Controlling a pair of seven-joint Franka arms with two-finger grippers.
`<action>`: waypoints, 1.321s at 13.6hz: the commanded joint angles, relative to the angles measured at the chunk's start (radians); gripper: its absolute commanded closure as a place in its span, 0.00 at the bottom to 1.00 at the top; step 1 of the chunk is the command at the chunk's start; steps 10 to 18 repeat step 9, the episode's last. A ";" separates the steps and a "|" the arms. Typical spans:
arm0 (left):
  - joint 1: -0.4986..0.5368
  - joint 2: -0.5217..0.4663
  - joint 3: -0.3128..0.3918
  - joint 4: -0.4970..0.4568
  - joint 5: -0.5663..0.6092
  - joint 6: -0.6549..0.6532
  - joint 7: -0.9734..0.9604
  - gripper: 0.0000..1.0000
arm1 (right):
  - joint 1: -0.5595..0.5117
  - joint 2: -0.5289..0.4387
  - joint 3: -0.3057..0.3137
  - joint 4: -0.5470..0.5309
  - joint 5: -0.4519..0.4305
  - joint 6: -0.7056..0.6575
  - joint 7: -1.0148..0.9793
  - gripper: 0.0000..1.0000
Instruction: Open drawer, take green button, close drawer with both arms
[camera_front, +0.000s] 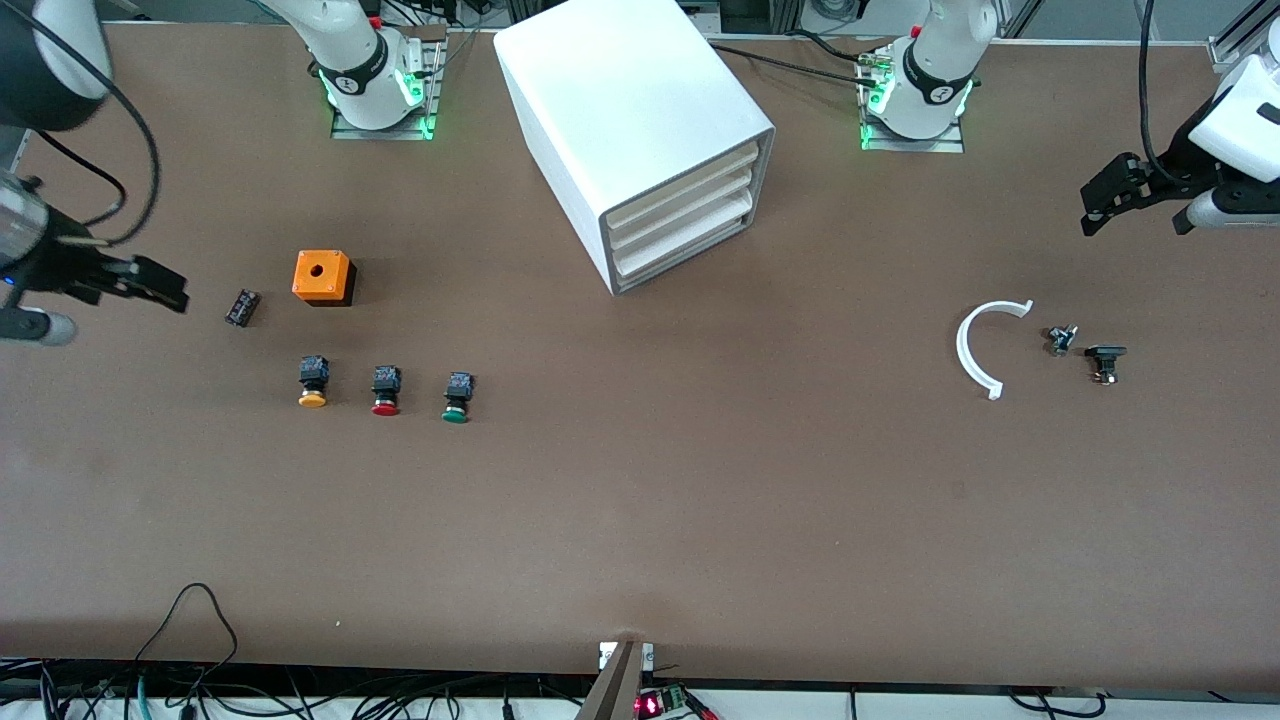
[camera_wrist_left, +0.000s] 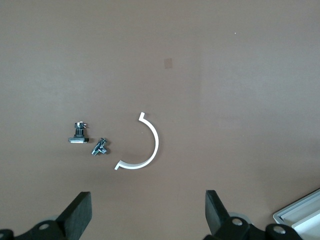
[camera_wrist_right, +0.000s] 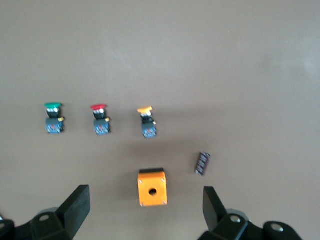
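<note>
Presently nothing is showing as done: drawer (camera_front: 688, 248) sitting shut, button (camera_front: 457, 396) lying on table (camera_front: 640, 520), left gripper (camera_front: 1140, 195) and right gripper (camera_front: 150, 283) hovering spread.

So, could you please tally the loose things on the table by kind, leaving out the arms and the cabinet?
Push buttons: 3 (yellow button, red button, green button)
Orange box: 1
Small dark block: 1
White curved strip: 1
Small metal fittings: 2 (first fitting, second fitting)
Total: 8
</note>
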 joint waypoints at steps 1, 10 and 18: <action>-0.001 0.006 0.000 0.033 -0.024 -0.030 -0.016 0.00 | 0.002 -0.030 0.011 -0.010 -0.029 -0.048 -0.018 0.00; -0.001 0.006 0.000 0.033 -0.024 -0.030 -0.019 0.00 | 0.004 -0.150 0.021 -0.165 -0.025 0.011 -0.016 0.00; -0.001 0.006 0.000 0.033 -0.024 -0.030 -0.019 0.00 | 0.004 -0.150 0.021 -0.165 -0.025 0.011 -0.016 0.00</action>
